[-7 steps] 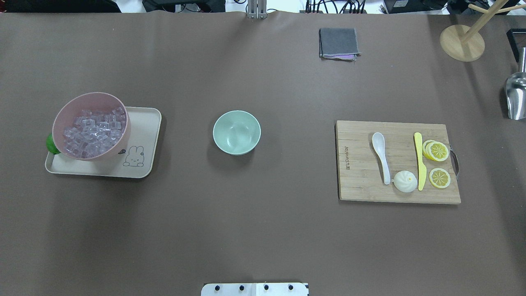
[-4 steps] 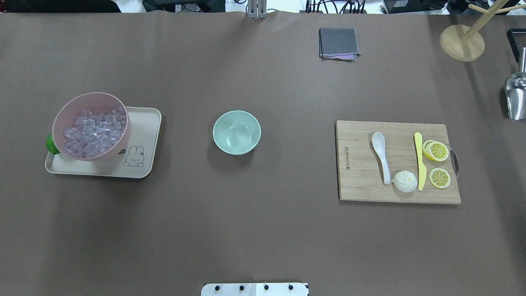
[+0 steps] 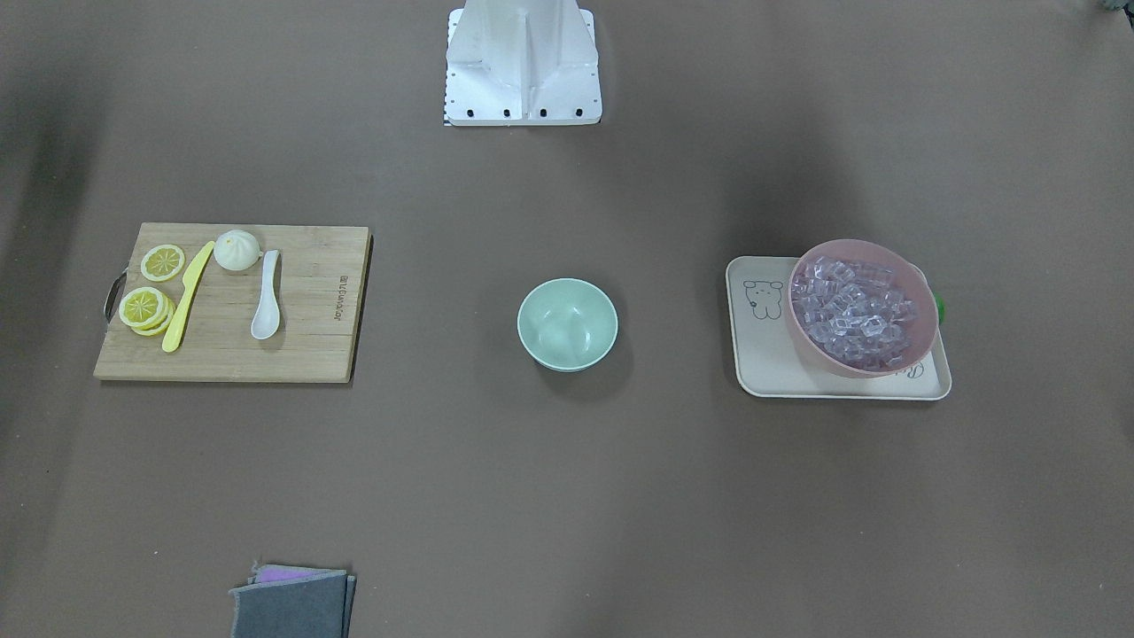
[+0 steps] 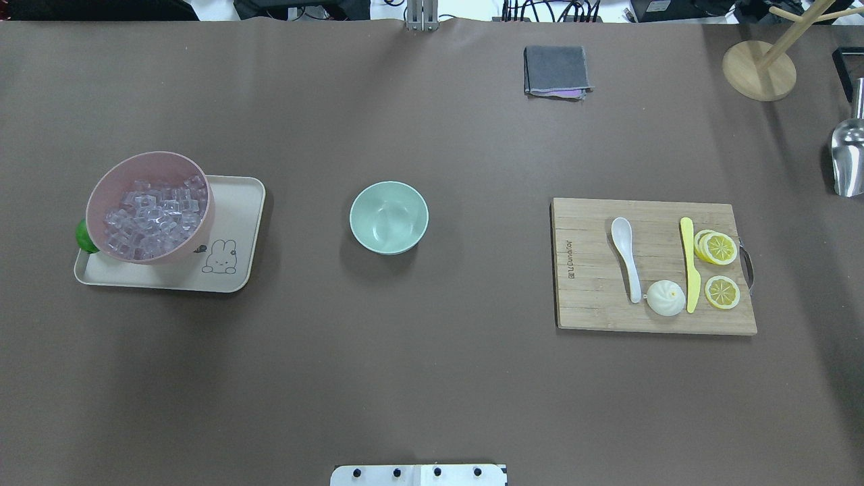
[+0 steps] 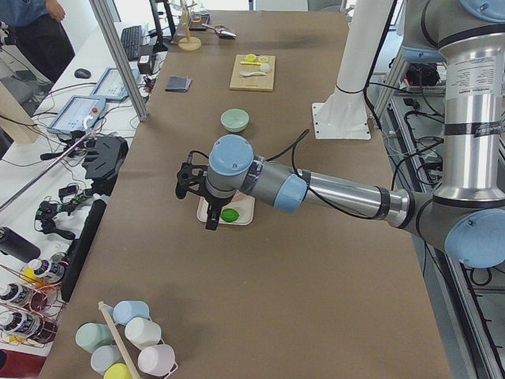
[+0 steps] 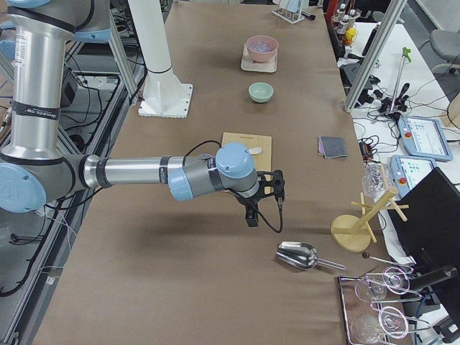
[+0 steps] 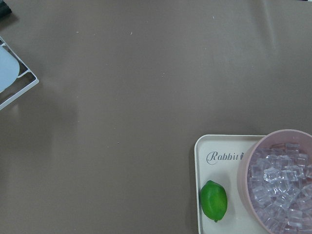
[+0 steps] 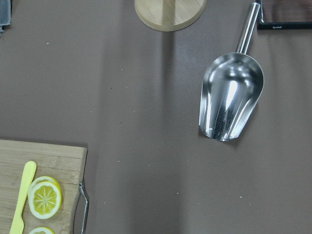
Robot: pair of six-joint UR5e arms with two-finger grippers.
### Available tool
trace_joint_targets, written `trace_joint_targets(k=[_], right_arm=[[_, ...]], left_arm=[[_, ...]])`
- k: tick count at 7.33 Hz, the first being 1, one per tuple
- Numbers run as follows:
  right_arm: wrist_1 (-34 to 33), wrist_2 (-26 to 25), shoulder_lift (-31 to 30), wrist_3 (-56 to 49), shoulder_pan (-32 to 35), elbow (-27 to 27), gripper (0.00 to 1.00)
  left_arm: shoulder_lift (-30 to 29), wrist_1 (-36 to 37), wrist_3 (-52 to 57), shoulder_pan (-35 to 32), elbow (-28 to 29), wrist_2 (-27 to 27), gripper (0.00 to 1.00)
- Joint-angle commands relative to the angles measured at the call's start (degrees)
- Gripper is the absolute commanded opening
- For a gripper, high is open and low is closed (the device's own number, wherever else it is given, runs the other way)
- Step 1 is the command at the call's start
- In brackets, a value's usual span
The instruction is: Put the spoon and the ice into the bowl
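The white spoon point(image 4: 626, 256) lies on a wooden cutting board point(image 4: 587, 297) at the right; it also shows in the front view point(image 3: 266, 306). The mint-green bowl point(image 4: 389, 217) stands empty at the table's middle. The ice point(image 4: 154, 217) fills a pink bowl point(image 4: 206, 217) on a beige tray point(image 4: 236, 216) at the left. The left gripper point(image 5: 189, 183) hovers by the tray's outer end. The right gripper point(image 6: 254, 205) hovers beyond the board's outer end. Both show only in the side views, and both are open.
On the board lie a yellow knife point(image 4: 688, 263), lemon slices point(image 4: 719, 248) and a white bun point(image 4: 665, 298). A steel scoop point(image 8: 231, 97) and a wooden stand's base point(image 4: 759, 71) are at the far right. A grey cloth point(image 4: 556, 71) lies at the back. A lime point(image 7: 214, 200) sits on the tray.
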Motion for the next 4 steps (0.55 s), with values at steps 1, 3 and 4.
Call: trace_joint_targets(k=[1,3,4], right_arm=[[1.01,0.19,0.03,0.9,-0.99,0.1,1.0],[1.01,0.28,0.73,2.56,-3.27,1.85,1.0],[1.01,0.19,1.86,6.32,-5.37,2.64,1.0]], left_arm=[[-1.48,-1.73,-4.8,8.9,-4.0,6.45,0.97],[-4.55,-1.73,-4.8,15.08,-4.02,8.7,0.95],[-6.13,-1.64,-4.63,17.71,-3.84,9.83,0.89]])
